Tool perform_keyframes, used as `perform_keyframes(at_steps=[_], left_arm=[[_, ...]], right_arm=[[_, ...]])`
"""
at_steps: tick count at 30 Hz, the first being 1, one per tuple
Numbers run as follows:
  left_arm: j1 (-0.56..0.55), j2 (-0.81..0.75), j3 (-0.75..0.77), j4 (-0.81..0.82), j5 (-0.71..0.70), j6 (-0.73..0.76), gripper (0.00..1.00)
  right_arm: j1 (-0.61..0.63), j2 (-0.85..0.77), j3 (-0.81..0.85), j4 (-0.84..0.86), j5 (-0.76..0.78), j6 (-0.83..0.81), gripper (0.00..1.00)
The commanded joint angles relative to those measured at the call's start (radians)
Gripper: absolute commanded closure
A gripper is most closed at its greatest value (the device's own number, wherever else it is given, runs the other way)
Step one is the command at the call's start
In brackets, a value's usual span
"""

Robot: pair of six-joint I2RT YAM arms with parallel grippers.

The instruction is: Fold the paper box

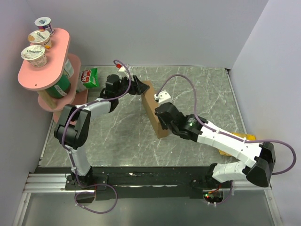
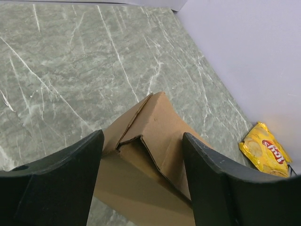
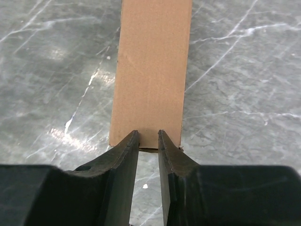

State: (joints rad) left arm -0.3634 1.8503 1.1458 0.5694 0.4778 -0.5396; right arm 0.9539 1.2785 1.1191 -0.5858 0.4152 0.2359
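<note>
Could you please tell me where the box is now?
In the top view, the box stands on edge near the middle, between the left gripper at its far end and the right gripper at its near end.

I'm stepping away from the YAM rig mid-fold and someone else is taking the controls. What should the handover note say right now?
Left tool: open, fingers on either side of the far end of the paper box; contact not clear.
Right tool: nearly shut, empty, tips at the box's near end.
Box: mid-table, standing on edge between the two arms.
Done: panels are folded up into a thin slab.
Left, probably: the far-end flaps sit loose and gaping; press them closed.
</note>
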Motion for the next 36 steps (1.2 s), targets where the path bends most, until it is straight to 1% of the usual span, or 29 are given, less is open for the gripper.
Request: perform_keyframes(at_steps=[1,5,13,17,21,25,29,31,32,34,35,36], left_arm=[[-0.012,0.064,-0.006,-0.068,-0.018,0.012,0.3],[-0.012,0.07,-0.021,-0.055,-0.021,0.003,0.3],[-0.012,0.09,-0.034,-0.039,-0.03,-0.023,0.3],[-0.012,0.096,-0.027,-0.049,-0.042,-0.036,0.31],[-0.02,0.092,-0.018,-0.071,-0.064,-0.022,0.34],[-0.051,0.101,0.012,-0.115,-0.093,0.018,0.35],[-0.068,0.122,0.032,-0.115,-0.088,0.007,0.37],[-0.071,0.122,0.032,-0.111,-0.084,0.0,0.36],[-0.071,0.118,0.028,-0.105,-0.081,-0.005,0.35],[-0.068,0.093,0.019,-0.095,-0.076,-0.008,0.34],[-0.068,0.086,0.025,-0.098,-0.064,-0.005,0.33],[-0.068,0.078,0.029,-0.104,-0.05,0.006,0.33]], right_arm=[[0.066,0.119,-0.068,-0.246,0.08,0.08,0.69],[0.124,0.168,-0.077,-0.29,0.12,0.134,0.69],[0.239,0.209,-0.091,-0.318,0.152,0.2,0.69],[0.272,0.239,-0.085,-0.336,0.134,0.226,0.69],[0.279,0.236,-0.099,-0.345,0.097,0.252,0.67],[0.264,0.167,-0.111,-0.335,0.065,0.252,0.66],[0.237,0.191,-0.122,-0.319,0.033,0.229,0.65],[0.22,0.185,-0.117,-0.306,0.016,0.226,0.63],[0.207,0.173,-0.114,-0.296,-0.025,0.226,0.62],[0.165,0.116,-0.111,-0.252,-0.07,0.22,0.57],[0.143,0.095,-0.113,-0.237,-0.094,0.22,0.52],[0.096,0.072,-0.114,-0.209,-0.145,0.212,0.39]])
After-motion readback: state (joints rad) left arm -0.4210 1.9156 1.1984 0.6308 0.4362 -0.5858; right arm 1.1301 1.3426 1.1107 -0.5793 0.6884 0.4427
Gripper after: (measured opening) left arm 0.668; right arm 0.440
